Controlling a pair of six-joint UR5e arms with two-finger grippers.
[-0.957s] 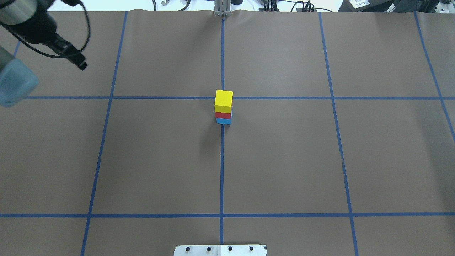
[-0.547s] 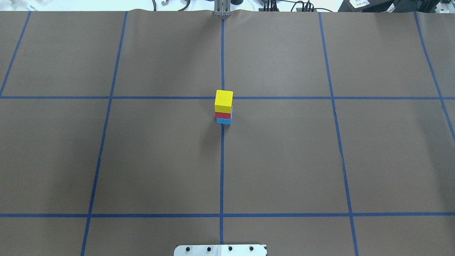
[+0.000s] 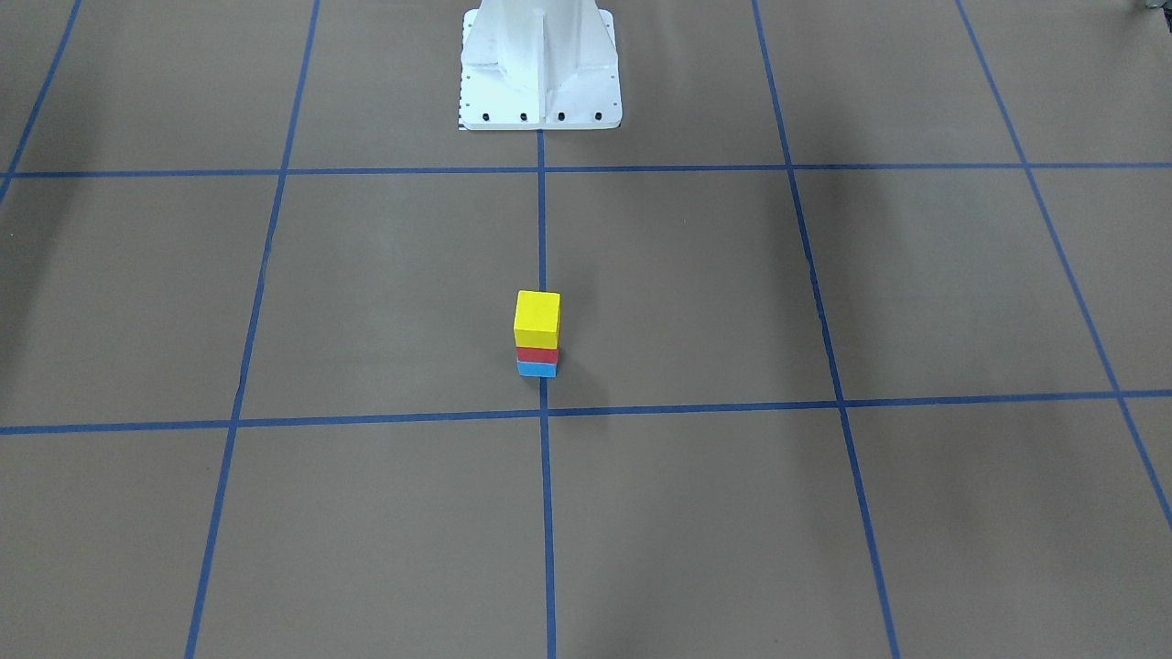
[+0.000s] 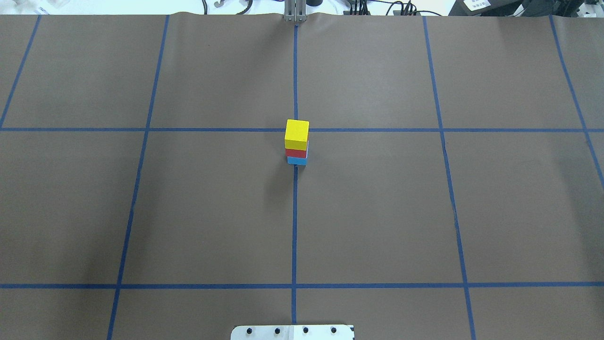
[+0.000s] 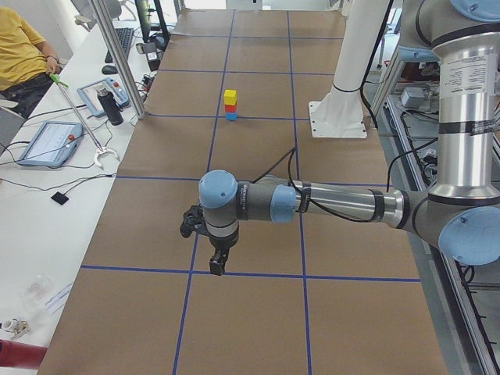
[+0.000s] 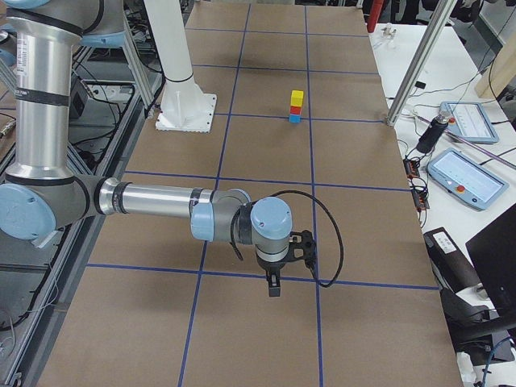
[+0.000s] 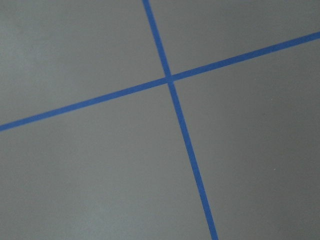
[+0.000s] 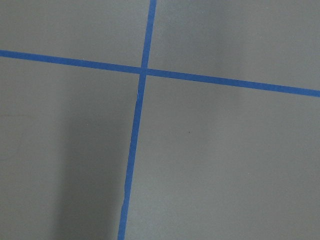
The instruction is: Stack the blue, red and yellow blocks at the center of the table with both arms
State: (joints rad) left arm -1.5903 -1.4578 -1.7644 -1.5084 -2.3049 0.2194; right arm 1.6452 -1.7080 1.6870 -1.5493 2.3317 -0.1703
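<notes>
Three cube blocks stand in one small tower in the middle of the table. The blue block sits at the bottom on the table. The red block lies on it, and the yellow block is on top. The tower stands on the middle blue tape line, just beside the spot where another line crosses it. The blocks have flat sides, sharp corners and plain bright colour. Their sides line up almost straight.

From above, only thin strips of the red and blue blocks show. Their tops are hidden under the block above.

The table is covered in dull, flat brown paper, and the blue tape makes big squares on it. The white robot stand has a flat foot with a row of small dark dots. The top of the picture cuts it off.

Both arms are well apart from the tower, one near each end of the table. The left claw points down over a blue line, well above the paper. The right claw also points down, well above the paper. Each shows only in a side view, small and dark, so I cannot tell how far open it is, but it holds nothing.

Each wrist camera sees only brown paper and two blue lines crossing.

A person in a yellow shirt sits beside the table, cut off by the picture's edge.
</notes>
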